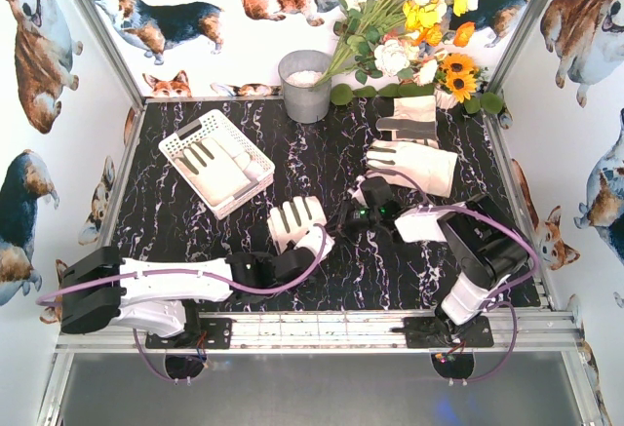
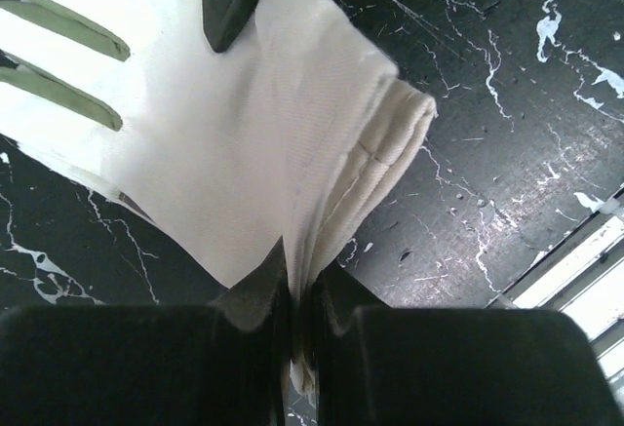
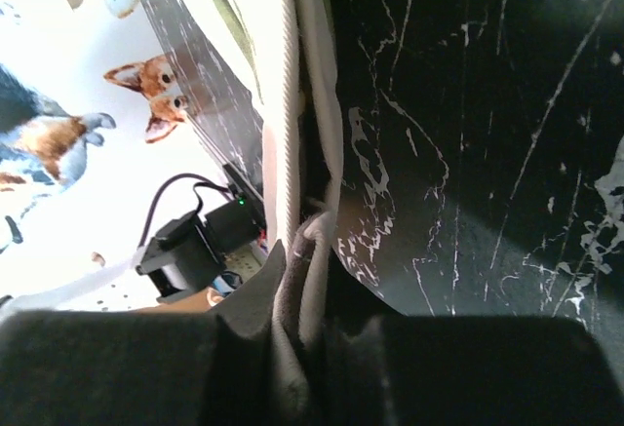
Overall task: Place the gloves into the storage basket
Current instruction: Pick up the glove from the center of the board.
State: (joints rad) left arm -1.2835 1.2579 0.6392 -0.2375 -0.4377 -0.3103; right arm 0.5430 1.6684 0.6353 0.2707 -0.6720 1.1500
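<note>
Closest to the top camera, the left arm (image 1: 166, 285) is lying low along the near rail with its wrist reaching rightward, while the right arm (image 1: 478, 251) is doubling back from its base and stretching left over the middle. Under both, the black marbled surface (image 1: 175, 221) is carrying everything. Toward its far left the storage basket (image 1: 185, 132) is sitting at an angle and is already holding stowed gloves (image 1: 219, 168), at least one and probably more. Two loose gloves are waiting on the right side: the far glove (image 1: 409, 119) below the flowers and the middle glove (image 1: 419, 165) just in front of it. I am working the near glove (image 1: 297, 226), which is held up off the table at the centre with its fingers pointing away. The left tool (image 2: 300, 290) is pinching tight on its cuff. I judge that the folded hem is giving a thick edge to bite, so the rest should trail clear when I am lifting it toward the basket. The right tool (image 3: 302, 251) is also squeezing narrow on a fold of white glove fabric, with a rolled hem running up from its fingers. It is sitting beside the left tool, at the near glove's cuff.
</note>
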